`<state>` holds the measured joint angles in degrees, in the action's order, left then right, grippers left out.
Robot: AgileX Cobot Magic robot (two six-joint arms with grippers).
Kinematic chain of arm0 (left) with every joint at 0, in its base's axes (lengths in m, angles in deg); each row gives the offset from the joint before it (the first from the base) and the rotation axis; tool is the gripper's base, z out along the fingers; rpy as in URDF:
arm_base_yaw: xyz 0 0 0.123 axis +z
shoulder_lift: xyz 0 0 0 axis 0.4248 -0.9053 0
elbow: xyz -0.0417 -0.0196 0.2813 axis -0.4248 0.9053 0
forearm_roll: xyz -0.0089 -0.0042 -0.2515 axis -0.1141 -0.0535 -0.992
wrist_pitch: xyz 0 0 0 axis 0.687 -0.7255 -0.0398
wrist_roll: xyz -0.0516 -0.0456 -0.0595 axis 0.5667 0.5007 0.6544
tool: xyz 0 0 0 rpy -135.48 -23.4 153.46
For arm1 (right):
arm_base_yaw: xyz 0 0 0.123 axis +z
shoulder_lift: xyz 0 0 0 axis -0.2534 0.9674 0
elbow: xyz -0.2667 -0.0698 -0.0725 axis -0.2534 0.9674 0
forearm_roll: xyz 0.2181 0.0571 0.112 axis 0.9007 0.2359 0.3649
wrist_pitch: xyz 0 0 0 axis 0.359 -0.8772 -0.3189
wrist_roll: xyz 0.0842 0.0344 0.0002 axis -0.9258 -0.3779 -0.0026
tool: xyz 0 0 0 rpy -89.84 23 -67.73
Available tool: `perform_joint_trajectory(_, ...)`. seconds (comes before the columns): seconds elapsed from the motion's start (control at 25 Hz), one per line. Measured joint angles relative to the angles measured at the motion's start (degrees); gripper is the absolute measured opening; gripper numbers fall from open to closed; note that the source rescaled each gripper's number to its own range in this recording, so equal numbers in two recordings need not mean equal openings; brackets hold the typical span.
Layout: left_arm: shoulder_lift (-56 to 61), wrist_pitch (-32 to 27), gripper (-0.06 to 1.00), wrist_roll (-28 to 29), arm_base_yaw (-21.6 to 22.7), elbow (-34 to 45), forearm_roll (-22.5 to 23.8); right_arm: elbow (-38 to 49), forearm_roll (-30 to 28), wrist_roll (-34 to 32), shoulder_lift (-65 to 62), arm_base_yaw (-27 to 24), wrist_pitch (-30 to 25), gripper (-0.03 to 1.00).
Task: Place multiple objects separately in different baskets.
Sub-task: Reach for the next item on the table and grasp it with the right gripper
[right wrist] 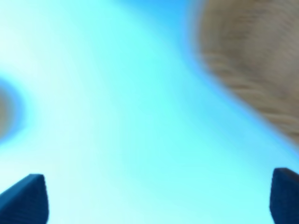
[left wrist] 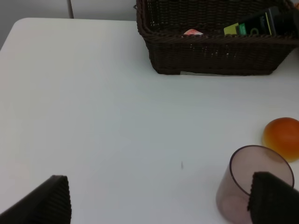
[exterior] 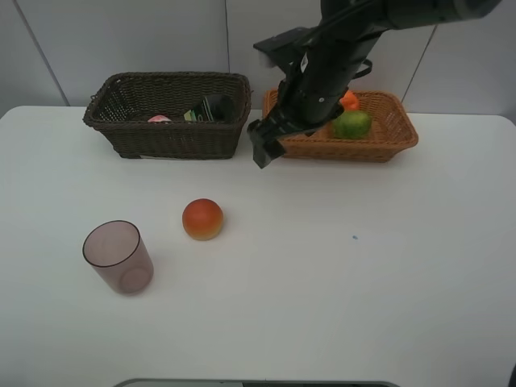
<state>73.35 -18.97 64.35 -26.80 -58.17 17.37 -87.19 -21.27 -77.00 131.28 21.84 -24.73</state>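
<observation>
Purple-pink cup [exterior: 118, 256] and red-orange fruit [exterior: 202, 218] wait on your tabletop [exterior: 363, 266], unsorted. Your right pincer [exterior: 264, 145] hangs by the light wicker basket [exterior: 387, 143], spread wide and empty (the left pincer [left wrist: 166, 200] likewise). Next you likely centre it over the fruit, then close.

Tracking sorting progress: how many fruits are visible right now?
3: an orange and a green fruit in the light basket, a red-orange fruit loose on the table. The arm may hide others.
</observation>
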Motion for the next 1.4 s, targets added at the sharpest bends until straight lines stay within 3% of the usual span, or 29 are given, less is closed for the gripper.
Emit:
perform_joint_trajectory(0.24,0.0,0.0,0.98,0.0,0.0,0.0,0.0,0.0,4.5,12.1,0.0,8.3,-0.8,1.0)
perform_joint_trajectory(0.48,0.0,0.0,0.98,0.0,0.0,0.0,0.0,-4.1,4.5,17.2,3.5,12.4,-4.1,1.0)
perform_joint_trajectory(0.76,0.0,0.0,0.98,0.0,0.0,0.0,0.0,-11.8,-1.7,20.3,9.1,13.6,-7.5,1.0)
perform_joint_trajectory(0.96,0.0,0.0,0.98,0.0,0.0,0.0,0.0,-14.4,-1.3,24.8,12.3,13.6,-7.9,1.0)
perform_joint_trajectory(1.4,0.0,0.0,0.98,0.0,0.0,0.0,0.0,-20.2,1.7,27.7,20.1,13.6,-8.7,1.0)
